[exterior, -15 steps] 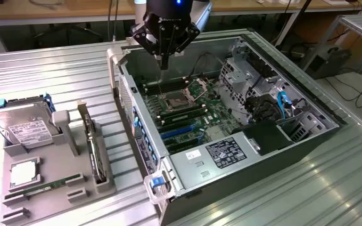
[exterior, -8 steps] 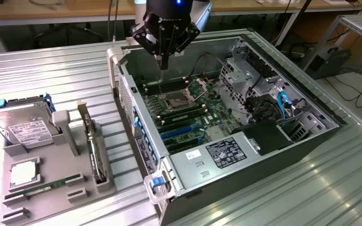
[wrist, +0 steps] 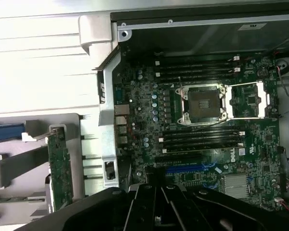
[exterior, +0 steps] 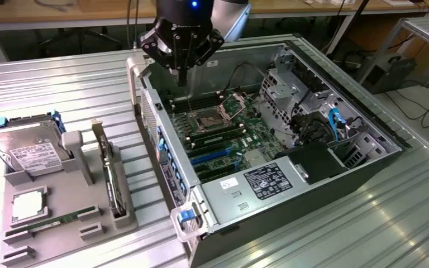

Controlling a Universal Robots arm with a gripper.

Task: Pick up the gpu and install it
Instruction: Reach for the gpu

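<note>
Dark thin gpu [exterior: 111, 178], on edge

The gpu [exterior: 109, 170], a thin flat brownish card with a silvery end bracket, stands on edge at the exterior view's left. Its lower edge is hidden inside a slot of the grey moulded parts holder [exterior: 73, 220]. Print on the white label of the silver hard drive [exterior: 28, 152] is too small to read. The black-and-silver robot arm [exterior: 185, 11] is cut off by the far picture edge.

My arm [exterior: 225, 14] drops in from the top edge of the exterior view with the wrist held upright. The gripper [exterior: 181, 77] points straight down, and I read its black fingers as pressed together at the tips, converging the same way in the wrist view.
</note>
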